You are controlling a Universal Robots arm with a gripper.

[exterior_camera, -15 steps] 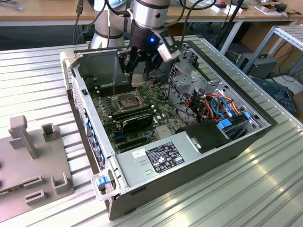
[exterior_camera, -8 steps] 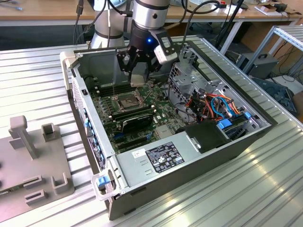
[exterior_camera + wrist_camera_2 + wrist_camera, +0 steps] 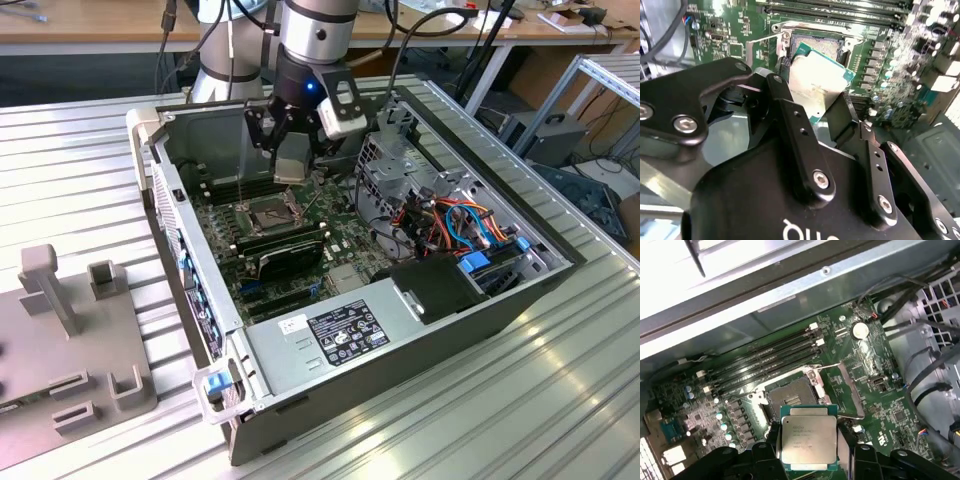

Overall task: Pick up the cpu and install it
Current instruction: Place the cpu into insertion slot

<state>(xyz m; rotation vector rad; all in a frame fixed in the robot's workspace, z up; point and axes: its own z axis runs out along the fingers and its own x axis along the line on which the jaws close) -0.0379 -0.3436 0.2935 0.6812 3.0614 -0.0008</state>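
My gripper [image 3: 290, 150] hangs inside the open computer case, shut on the cpu [image 3: 809, 439], a thin square chip with a dull silver top and a green rim. The black fingers [image 3: 846, 440] clamp it on two opposite edges, and the chip is tilted in the second wrist view [image 3: 815, 80]. It hovers just above the motherboard's open socket [image 3: 792, 394], a square metal frame with a dark centre, also seen in the exterior view [image 3: 270, 212]. The socket's retaining lever [image 3: 850, 390] stands swung aside. Chip and socket are apart.
Long black memory slots [image 3: 765, 357] run beside the socket. A grey power-supply box [image 3: 330, 335] fills the case's near end. A metal drive cage [image 3: 400, 170] and coloured cables [image 3: 460, 225] lie on the exterior view's right. A grey fixture [image 3: 60, 320] sits outside the case, left.
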